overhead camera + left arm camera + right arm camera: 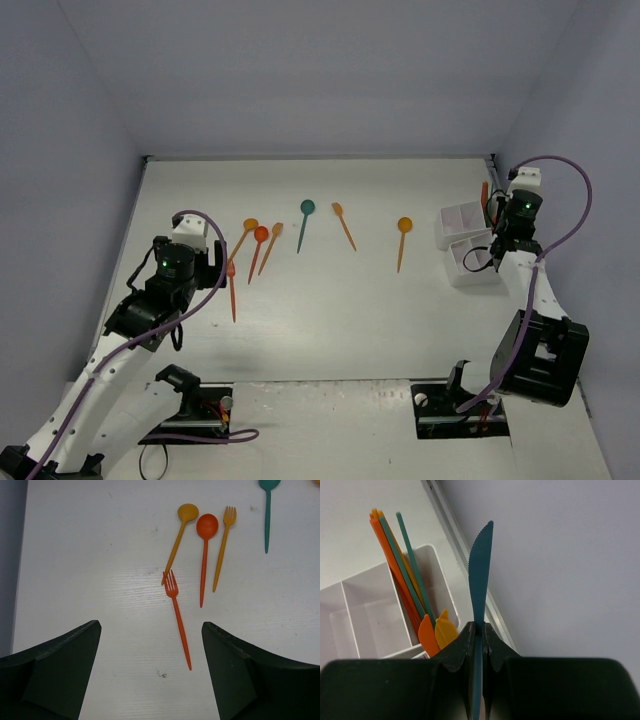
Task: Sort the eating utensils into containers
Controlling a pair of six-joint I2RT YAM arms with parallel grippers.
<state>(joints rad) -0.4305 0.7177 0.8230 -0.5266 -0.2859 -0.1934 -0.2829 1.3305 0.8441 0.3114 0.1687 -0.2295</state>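
Observation:
My right gripper (pixel 478 627) is shut on a teal knife (pixel 481 575), serrated blade pointing away, held up beside the white containers (pixel 370 605). One compartment holds several orange and teal knives (pixel 402 570) leaning together. In the top view the right gripper (pixel 497 228) hangs by the containers (pixel 462 225) at the table's right edge. My left gripper (pixel 150 630) is open above the table with the handle of a red-orange fork (pixel 177 620) between its fingers, untouched. Beyond it lie a yellow-orange spoon (pixel 180 540), a red spoon (pixel 204 555), an orange fork (pixel 223 545) and a teal spoon (pixel 267 515).
Another orange fork and an orange spoon lie mid-table. A metal rail (pixel 465 555) runs along the table edge by the right wall. Walls close in the table on three sides. The arm bases sit at the near edge.

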